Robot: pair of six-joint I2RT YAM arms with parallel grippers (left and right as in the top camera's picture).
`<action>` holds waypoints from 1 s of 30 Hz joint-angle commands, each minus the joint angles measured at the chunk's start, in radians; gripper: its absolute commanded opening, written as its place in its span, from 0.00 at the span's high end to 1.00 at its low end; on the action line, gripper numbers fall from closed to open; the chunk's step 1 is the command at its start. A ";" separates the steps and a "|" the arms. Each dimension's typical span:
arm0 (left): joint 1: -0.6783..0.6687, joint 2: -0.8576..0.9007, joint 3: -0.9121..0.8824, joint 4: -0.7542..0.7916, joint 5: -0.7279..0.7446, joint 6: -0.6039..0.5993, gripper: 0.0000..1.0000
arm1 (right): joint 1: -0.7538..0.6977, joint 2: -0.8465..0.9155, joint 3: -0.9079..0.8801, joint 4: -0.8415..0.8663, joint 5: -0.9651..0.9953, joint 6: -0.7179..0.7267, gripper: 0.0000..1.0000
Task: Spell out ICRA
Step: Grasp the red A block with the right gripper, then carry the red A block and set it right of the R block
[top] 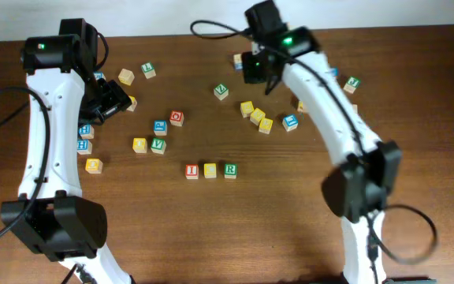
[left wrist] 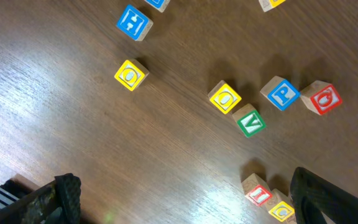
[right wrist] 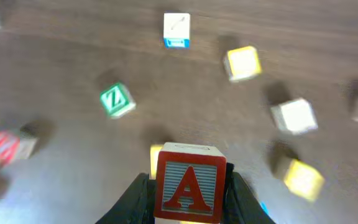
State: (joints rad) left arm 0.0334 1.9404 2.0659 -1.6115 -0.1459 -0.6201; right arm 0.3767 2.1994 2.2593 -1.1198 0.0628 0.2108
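Observation:
Three letter blocks stand in a row at the table's middle: a red I block (top: 191,170), a yellow C block (top: 210,170) and a green R block (top: 230,170). The I block (left wrist: 258,192) and C block (left wrist: 281,210) also show in the left wrist view. My right gripper (right wrist: 188,193) is shut on a red A block (right wrist: 188,183) and holds it above the table at the far middle (top: 254,67). My left gripper (left wrist: 185,202) is open and empty, above the table at the left (top: 109,99).
Loose letter blocks are scattered about: yellow O (left wrist: 130,74), blue H (left wrist: 133,22), yellow O (left wrist: 224,98), green V (left wrist: 250,121), blue P (left wrist: 281,93), red Q (left wrist: 322,98), green Z (right wrist: 116,99). A cluster of yellow blocks (top: 256,116) lies below the right gripper.

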 commanded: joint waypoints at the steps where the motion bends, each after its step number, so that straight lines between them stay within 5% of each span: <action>1: 0.004 -0.009 0.007 -0.002 -0.001 0.008 0.01 | 0.009 -0.172 0.024 -0.115 0.002 0.008 0.79; 6: 0.004 -0.009 0.007 -0.002 -0.001 0.008 0.01 | 0.010 -0.307 0.018 -0.468 -0.006 0.119 0.79; 8: 0.004 -0.009 0.007 -0.002 0.000 0.008 0.01 | 0.035 -0.306 -0.108 -0.476 -0.007 0.171 0.79; 12: 0.004 -0.009 0.007 -0.002 -0.001 0.008 0.01 | 0.157 -0.306 -0.574 -0.152 -0.034 0.337 0.79; 18: 0.004 -0.009 0.007 -0.002 0.000 0.008 0.01 | 0.213 -0.306 -0.927 0.266 -0.111 0.412 0.79; 25: 0.004 -0.009 0.007 -0.002 -0.001 0.008 0.01 | 0.213 -0.288 -1.005 0.369 -0.074 0.411 0.78; 30: 0.004 -0.009 0.007 -0.002 0.000 0.008 0.01 | 0.213 -0.288 -1.004 0.369 -0.074 0.407 0.65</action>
State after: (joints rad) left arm 0.0334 1.9404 2.0659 -1.6123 -0.1463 -0.6201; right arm 0.5800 1.9011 1.2610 -0.7536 -0.0238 0.6220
